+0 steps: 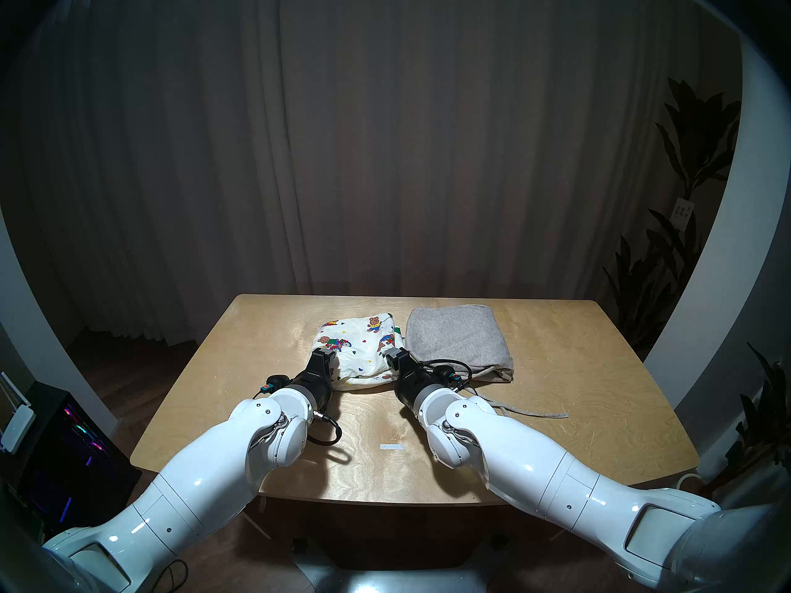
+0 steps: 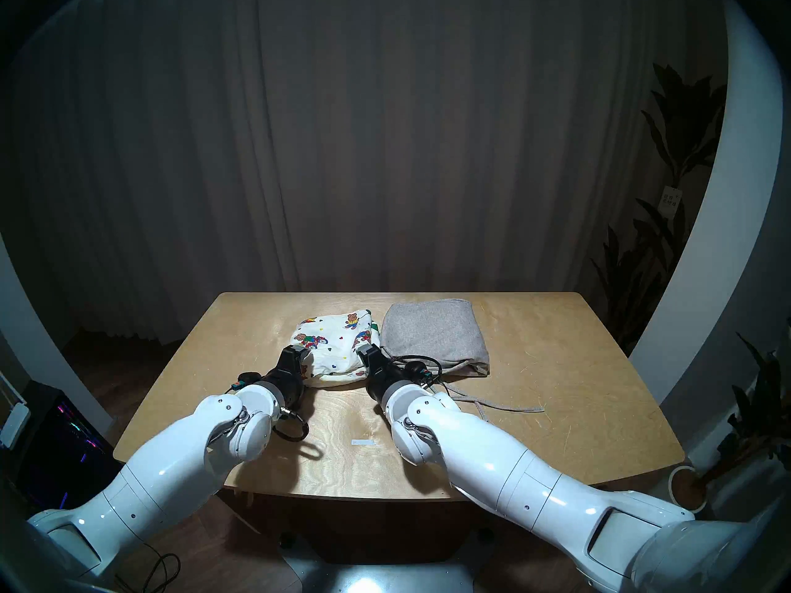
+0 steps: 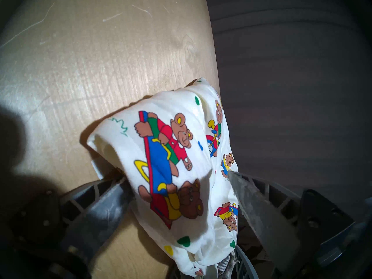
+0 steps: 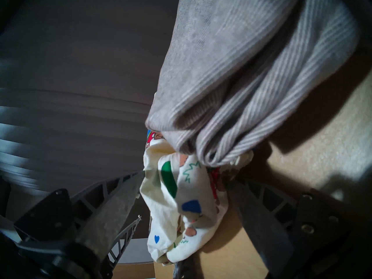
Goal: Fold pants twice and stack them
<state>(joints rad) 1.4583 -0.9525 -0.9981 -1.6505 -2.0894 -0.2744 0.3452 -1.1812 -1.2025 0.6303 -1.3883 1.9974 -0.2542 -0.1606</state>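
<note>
Reaching forward and slightly downward, my left end effector [image 3: 179, 194] and right end effector [image 4: 181, 194] gape wide, teddy-bear shorts [image 1: 361, 350] between each one's fingers, ungripped; grey shorts [image 1: 456, 335] beside my right.

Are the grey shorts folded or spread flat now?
Folded. The grey shorts lie as a compact layered bundle on the table, doubled ribbed edges showing; only the drawstring trails loose.

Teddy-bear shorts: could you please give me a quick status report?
Left gripper and right gripper open, fingers straddling the folded teddy-bear shorts at its near corners. Folded grey shorts alongside, not stacked. Grey drawstring trails near right arm.
</note>
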